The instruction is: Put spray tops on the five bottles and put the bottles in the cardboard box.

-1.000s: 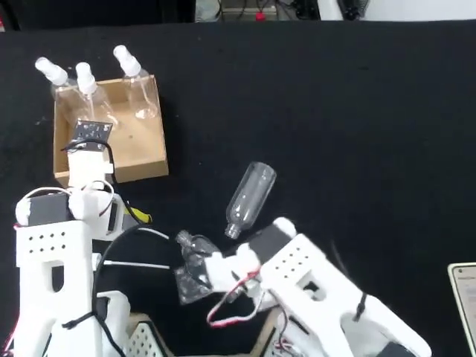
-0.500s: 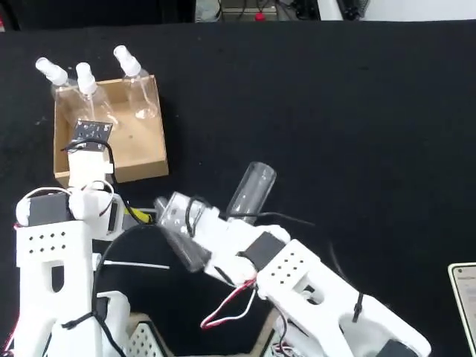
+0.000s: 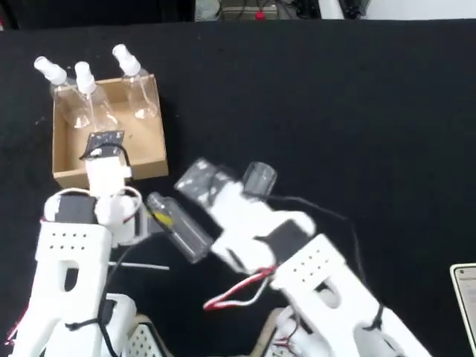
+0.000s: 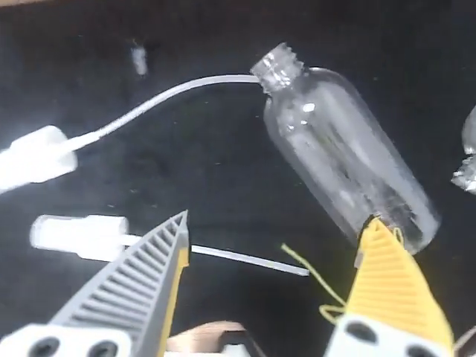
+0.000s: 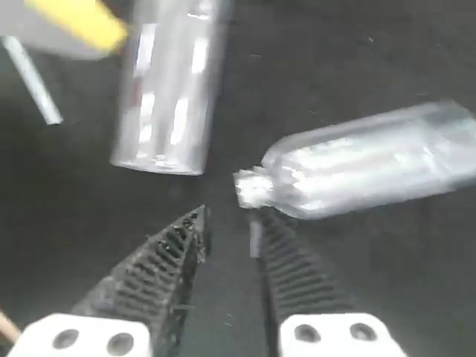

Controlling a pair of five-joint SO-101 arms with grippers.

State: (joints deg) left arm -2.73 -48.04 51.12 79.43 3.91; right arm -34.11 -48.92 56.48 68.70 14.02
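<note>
Versus a second ago, the right arm (image 3: 312, 275) is stretched farther up the tabletop (image 3: 335, 111). Its blurred tip now sits by the far bottle (image 3: 260, 178) instead of low at the near edge. The left arm (image 3: 71, 245) has also shifted slightly back and a bit toward the middle, and its wrist overlaps the front wall of the cardboard box (image 3: 147, 169). The near bottle (image 3: 182, 230) now lies flat just beside the left arm's tip, higher up the tabletop than half a second ago. The box and its contents are unchanged. Count: five bottles. Three capped bottles (image 3: 140, 97) stand in the box along its far side. Two uncapped ones lie on the tabletop between the arms. Two loose spray tops (image 4: 33, 160) (image 4: 78, 232) lie on the tabletop, each with a thin tube. The first one's tube reaches the mouth of the near bottle (image 4: 346, 160); cannot tell if it goes in. One box, two arms. The left pincer (image 4: 277, 219) is wide apart and holds nothing. Its yellow finger tip is at the near bottle's base; contact unclear. The right pincer (image 5: 230, 223) is slightly apart and empty, fingertips just short of the neck of the far bottle (image 5: 372, 167). The near bottle (image 5: 171, 74) lies farther off beside it.
</note>
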